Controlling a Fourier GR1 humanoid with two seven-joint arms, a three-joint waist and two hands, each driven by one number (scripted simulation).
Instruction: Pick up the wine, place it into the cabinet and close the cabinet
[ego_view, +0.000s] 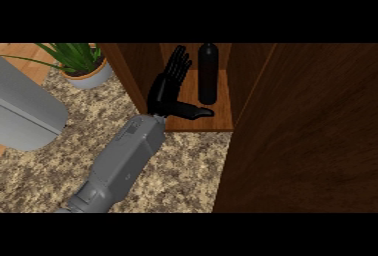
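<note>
Up top, wine bottle (208, 75): it's sitting on the cabinet shelf (199, 121), dark and upright as far as I can tell, so the placing part looks done.
Left hand (170, 87): it's hanging just beside the bottle with fingers (178, 61) straight and released, thumb sticking out toward the bottle's base, not grasping anything.
Right hand: not showing anywhere.
Cabinet door (303, 135): it's standing open, filling the right side, so closing is what's left.
Progress guess: roughly two thirds through; next the hand is probably pulling clear and pushing that door.
Other stuff: potted plant (83, 64) and a grey appliance (26, 112) are sitting on the counter (44, 175).
</note>
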